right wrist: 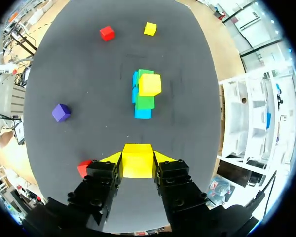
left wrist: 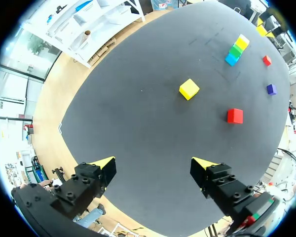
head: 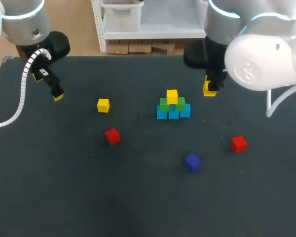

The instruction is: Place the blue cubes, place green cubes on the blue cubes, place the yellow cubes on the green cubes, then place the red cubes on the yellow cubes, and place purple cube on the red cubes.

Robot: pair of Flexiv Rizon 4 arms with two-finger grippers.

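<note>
Right pincer [right wrist: 138, 157] grips a yellow cube [right wrist: 137, 164], with the stack [right wrist: 144, 101] ahead.

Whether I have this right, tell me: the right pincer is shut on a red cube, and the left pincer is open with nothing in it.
Not quite. The right pincer is shut on a yellow cube, not a red one; the right wrist view shows it held between both fingers. The left pincer is open with nothing in it, as you said.

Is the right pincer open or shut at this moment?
Shut: the right pincer holds a yellow cube between both fingers, touching it from two sides.
</note>
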